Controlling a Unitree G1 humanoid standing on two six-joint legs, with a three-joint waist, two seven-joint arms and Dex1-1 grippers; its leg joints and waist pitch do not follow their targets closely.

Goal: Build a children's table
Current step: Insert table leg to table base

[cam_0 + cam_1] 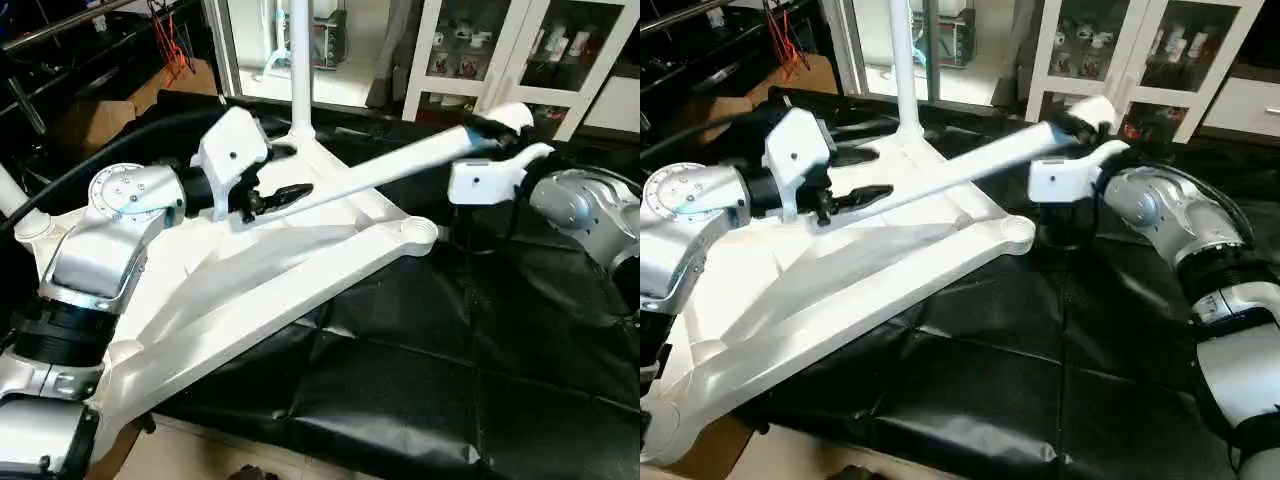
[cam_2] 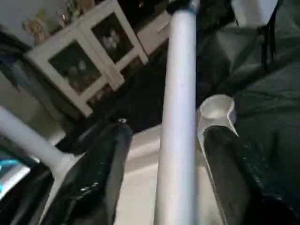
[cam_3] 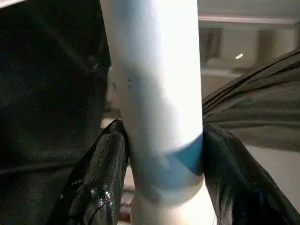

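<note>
We saw the white tabletop lying upside down on the black counter, with its ribbed underside facing up. It lay tilted across the counter, and one end of it hung past the counter's near edge. One white leg stood straight up from the tabletop's far corner socket. Another round corner socket sat at the tabletop's right end with nothing in it. A second long white leg was held up in the air above the tabletop, slanting from low on the left to high on the right. Our right end effector was clenched on the high end of this leg, past the tabletop's right corner. In the right wrist view its two black fingers pressed against both sides of the leg, close to a blue band around it. Our left end effector was at the low end of the same leg, over the middle of the tabletop. In the left wrist view the leg ran between its black fingers with a gap on each side, so this end effector was released and not squeezing. White cabinets with glass doors stood well behind the tabletop.
</note>
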